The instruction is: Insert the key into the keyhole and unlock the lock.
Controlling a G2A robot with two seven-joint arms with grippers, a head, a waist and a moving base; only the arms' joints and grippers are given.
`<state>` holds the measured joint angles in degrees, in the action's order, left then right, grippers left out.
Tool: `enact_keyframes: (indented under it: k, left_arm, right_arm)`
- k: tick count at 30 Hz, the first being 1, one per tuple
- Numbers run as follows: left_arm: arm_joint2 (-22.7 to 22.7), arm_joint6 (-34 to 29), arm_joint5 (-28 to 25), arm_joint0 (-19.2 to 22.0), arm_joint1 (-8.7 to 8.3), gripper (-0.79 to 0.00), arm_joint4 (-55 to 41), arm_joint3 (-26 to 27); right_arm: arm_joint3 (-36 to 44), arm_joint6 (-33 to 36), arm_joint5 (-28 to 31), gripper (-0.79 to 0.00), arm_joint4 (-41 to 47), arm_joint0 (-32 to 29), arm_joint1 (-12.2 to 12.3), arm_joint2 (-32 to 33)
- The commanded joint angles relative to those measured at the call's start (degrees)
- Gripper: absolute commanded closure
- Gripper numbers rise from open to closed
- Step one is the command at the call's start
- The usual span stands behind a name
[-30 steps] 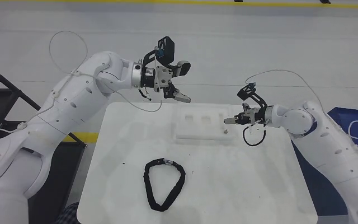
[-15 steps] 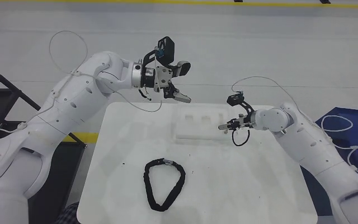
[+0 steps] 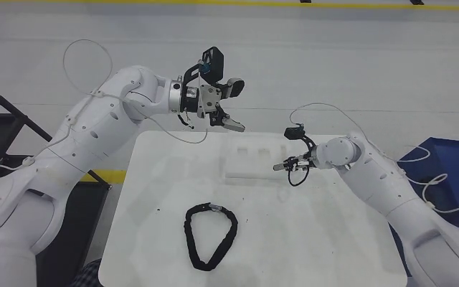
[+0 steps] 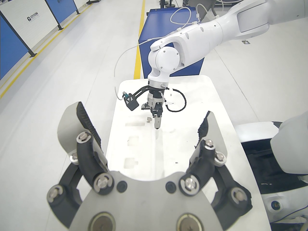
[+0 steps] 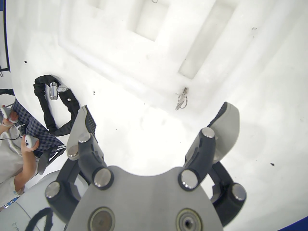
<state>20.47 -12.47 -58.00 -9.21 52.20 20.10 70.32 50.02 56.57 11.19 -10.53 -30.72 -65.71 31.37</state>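
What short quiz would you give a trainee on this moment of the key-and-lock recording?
1. True or false: the right gripper is shut on the key.
2. Where does the chain lock lie? A: in a recess of the foam tray. B: on the table, apart from the foam tray. C: held in a gripper.
3. Fill in: the gripper closer to the key is the ____ one.

Key
1. False: its fingers are open and the key lies free on the foam tray, by the end of the long recess.
2. B
3. right
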Motion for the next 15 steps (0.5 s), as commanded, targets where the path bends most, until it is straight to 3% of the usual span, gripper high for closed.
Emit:
enact_keyframes:
  k: [1, 6, 7, 11, 15]
  left_arm:
    - [0.0, 0.0, 0.0, 0.0, 0.0, -0.785, 0.0, 0.0]
    - [0.0, 0.0, 0.0, 0.0, 0.0, -0.785, 0.0, 0.0]
    - [0.0, 0.0, 0.0, 0.0, 0.0, -0.785, 0.0, 0.0]
    - [0.0, 0.0, 0.0, 0.0, 0.0, -0.785, 0.0, 0.0]
    - [0.0, 0.0, 0.0, 0.0, 0.0, -0.785, 0.0, 0.0]
  right_arm:
    - [-1.49, 0.46, 0.3, -0.785, 0.93, 0.21, -0.56, -0.1]
    - [-4.09, 0.71, 0.99, -0.785, -0.25, 1.36, -1.85, -0.9]
    - [-4.35, 0.83, 0.75, -0.742, -0.83, 1.61, -2.1, -1.15]
    - [-4.49, 1.85, -1.01, -0.69, -3.53, 2.53, -2.99, -2.21]
    - [-4.96, 2.42, -2.21, -0.533, -4.64, 2.87, -3.7, -2.57]
